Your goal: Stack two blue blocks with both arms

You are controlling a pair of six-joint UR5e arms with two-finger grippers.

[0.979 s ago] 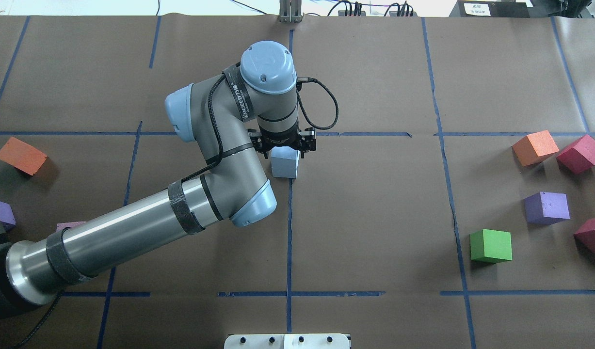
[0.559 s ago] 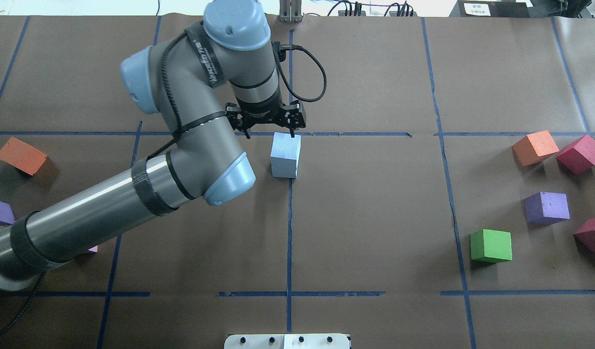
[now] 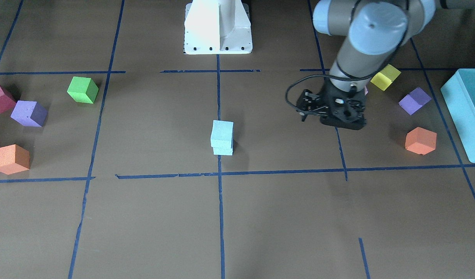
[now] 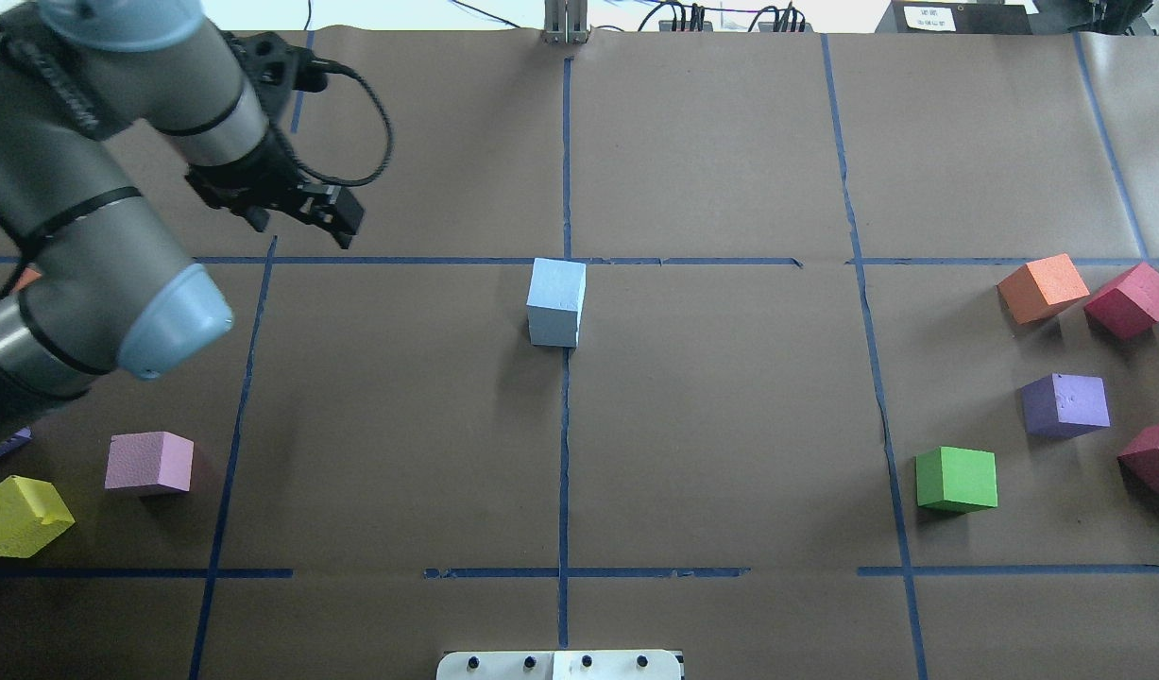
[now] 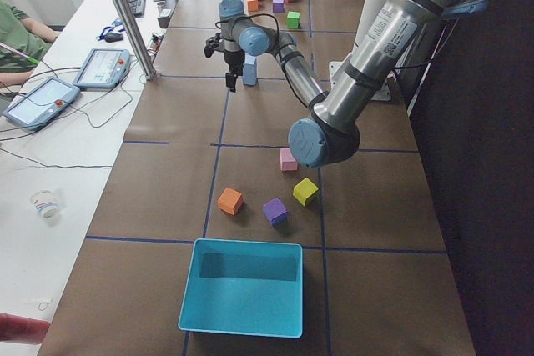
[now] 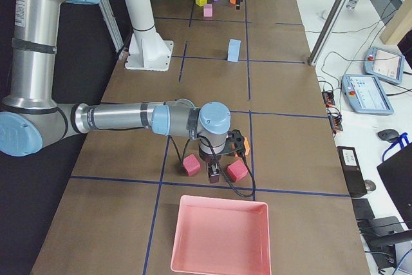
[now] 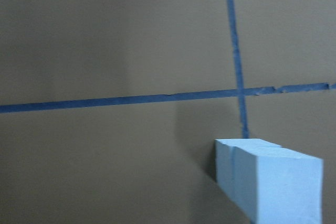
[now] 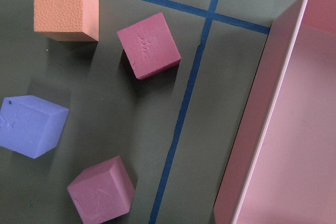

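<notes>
The two blue blocks stand stacked at the table's middle, on the centre tape line. The front view shows the upper block sitting squarely on the lower block. The stack also shows in the left wrist view. My left gripper is open and empty. It hangs above the table well to the left of the stack, and it also shows in the front view. My right gripper shows only in the right side view, high over cubes at the table's right end. It is open.
Orange, maroon, purple and green cubes lie at the right. Pink and yellow cubes lie at the left. A teal box and a pink tray sit at the table's ends.
My left gripper has risen off the blue stack and swung far to the left in the overhead view. The stack has not moved.
</notes>
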